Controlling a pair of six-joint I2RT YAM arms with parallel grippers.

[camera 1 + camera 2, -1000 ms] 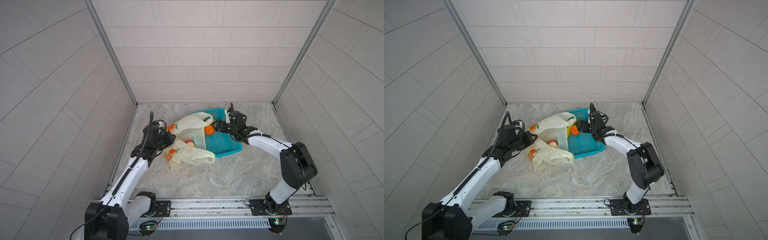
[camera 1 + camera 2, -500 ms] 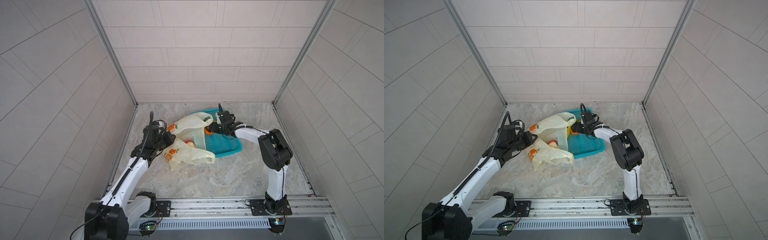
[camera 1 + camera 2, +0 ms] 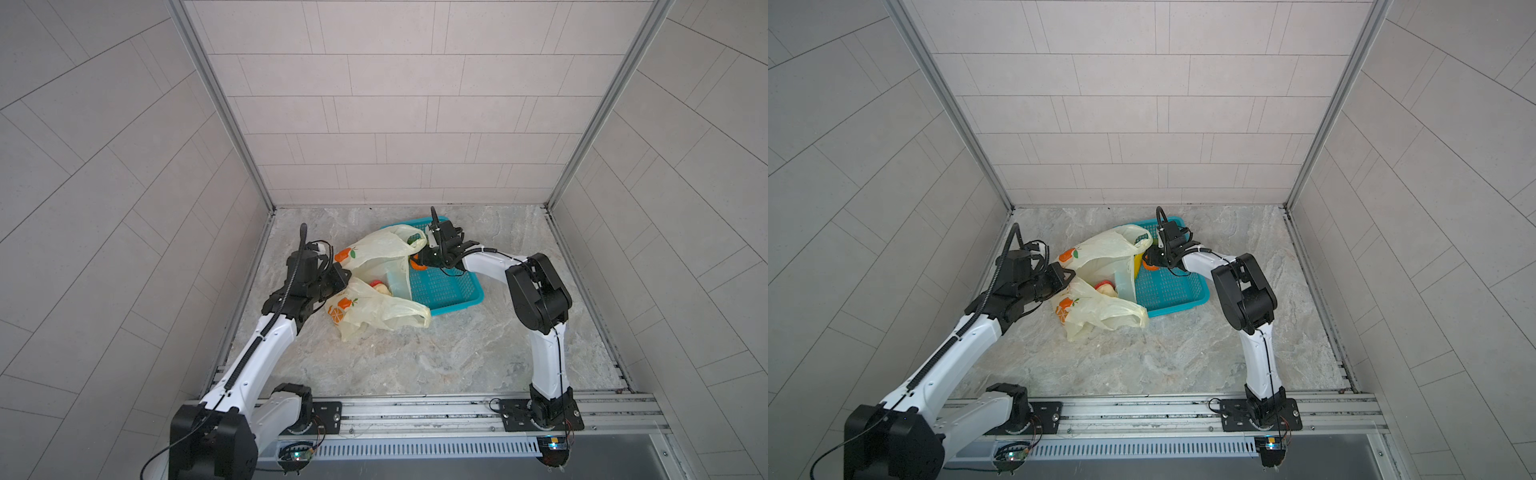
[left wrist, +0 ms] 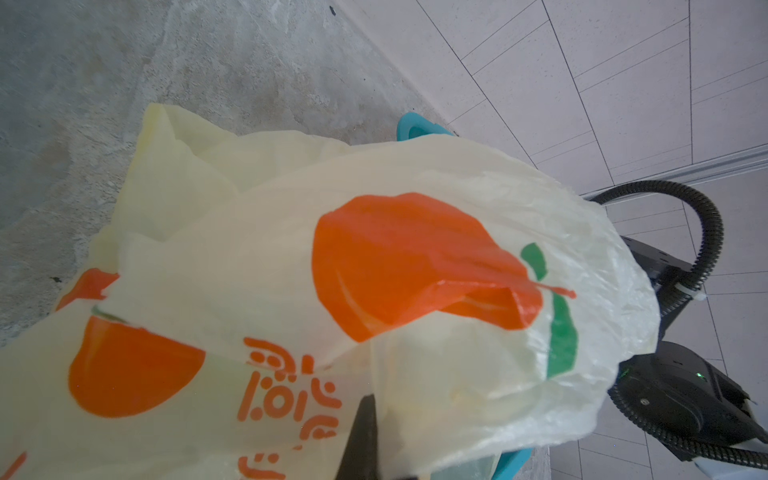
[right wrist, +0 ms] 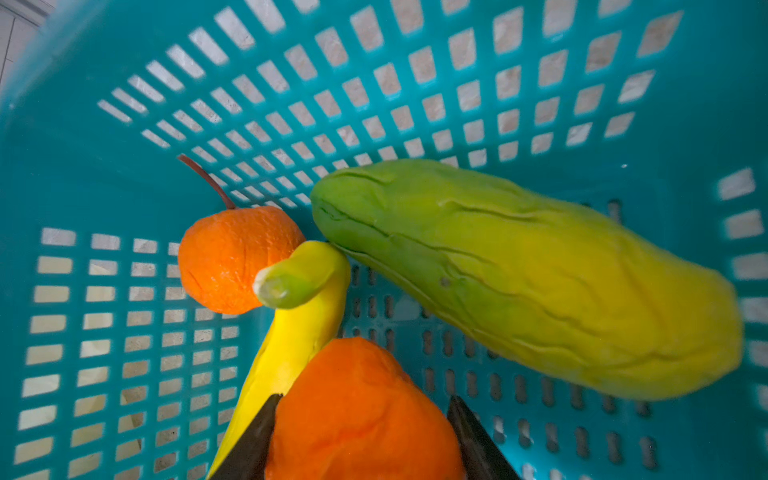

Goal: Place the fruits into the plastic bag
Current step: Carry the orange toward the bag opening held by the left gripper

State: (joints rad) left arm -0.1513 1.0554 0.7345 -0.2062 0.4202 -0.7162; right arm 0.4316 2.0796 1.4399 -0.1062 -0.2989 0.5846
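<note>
The right pincer [image 3: 420, 261] is clamped on an orange fruit [image 5: 361, 415] inside the teal basket [image 3: 453, 291]. A banana [image 5: 291, 345], a stemmed orange [image 5: 232, 257] and a long green-yellow fruit [image 5: 519, 274] lie close together in the same basket. The left pincer [image 3: 341, 277], fingers together, pinches the edge of the bag [image 3: 376, 251], which lies open-mouthed on the marble counter [image 3: 415, 353] and is draped over the basket's left side. A red fruit [image 3: 377, 284] shows inside the bag.
</note>
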